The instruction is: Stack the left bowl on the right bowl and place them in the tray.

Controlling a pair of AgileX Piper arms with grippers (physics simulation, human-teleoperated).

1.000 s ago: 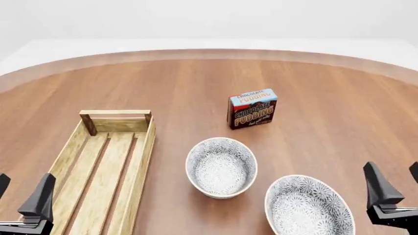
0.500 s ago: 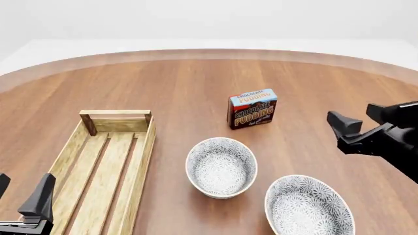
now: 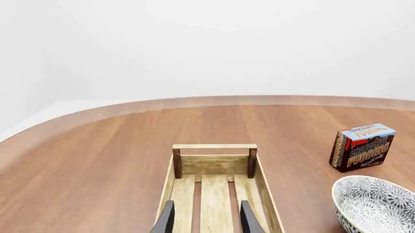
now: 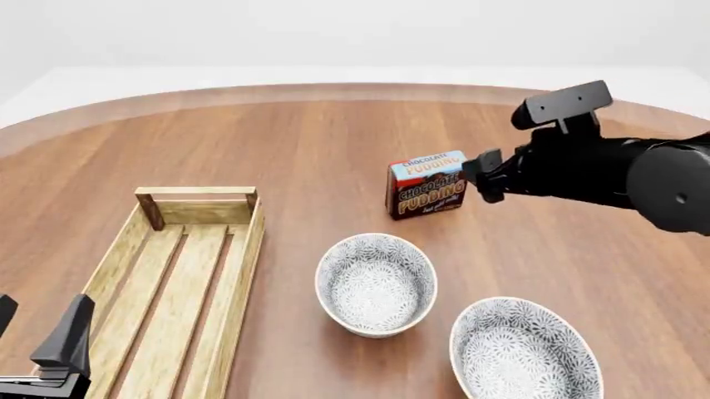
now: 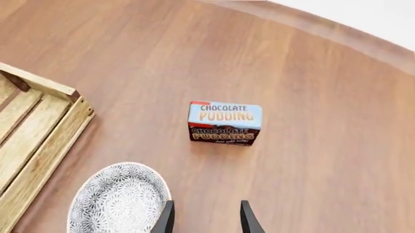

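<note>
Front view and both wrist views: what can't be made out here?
- Right bowl: near rim cut by front view's bottom edge; absent from wrist views.
- Tray: near end cut off in all views.
- Right gripper: only fingertips in its wrist view.
- Pudding box: small print unreadable.

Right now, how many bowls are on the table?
2. The left bowl sits beside the tray, near the pudding box; the right bowl is nearer the camera. Neither is stacked.
</note>
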